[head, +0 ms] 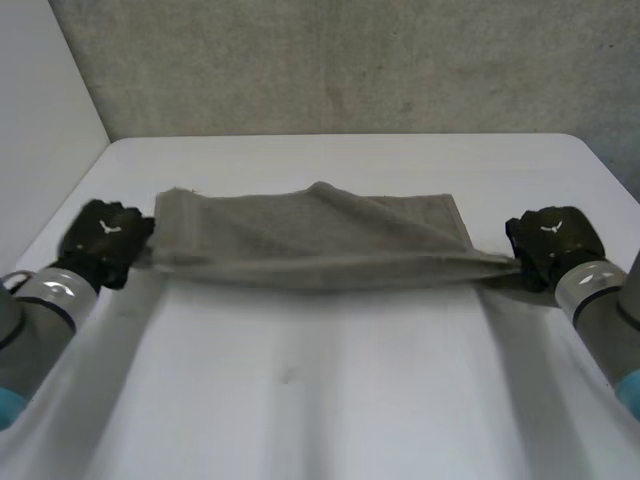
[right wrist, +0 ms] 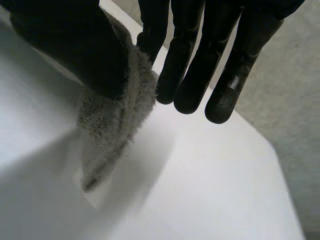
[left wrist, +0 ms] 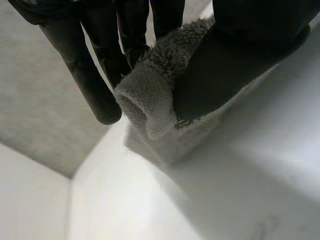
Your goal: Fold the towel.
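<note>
A grey towel (head: pixel 310 240) is stretched across the middle of the white table (head: pixel 330 400), its near edge raised between my two hands. My left hand (head: pixel 105 238) is shut on the towel's near left corner; in the left wrist view the thumb (left wrist: pixel 235 55) pinches that corner of the towel (left wrist: pixel 150 97) against the fingers (left wrist: pixel 120 45). My right hand (head: pixel 550 243) is shut on the near right corner; in the right wrist view its thumb (right wrist: pixel 75 45) presses the towel (right wrist: pixel 120 110) against one finger (right wrist: pixel 152 30), the others hanging straight.
A grey wall (head: pixel 350 60) stands behind the table's far edge. A white side panel (head: pixel 40 110) rises at the left. The table's near half is bare between the arms.
</note>
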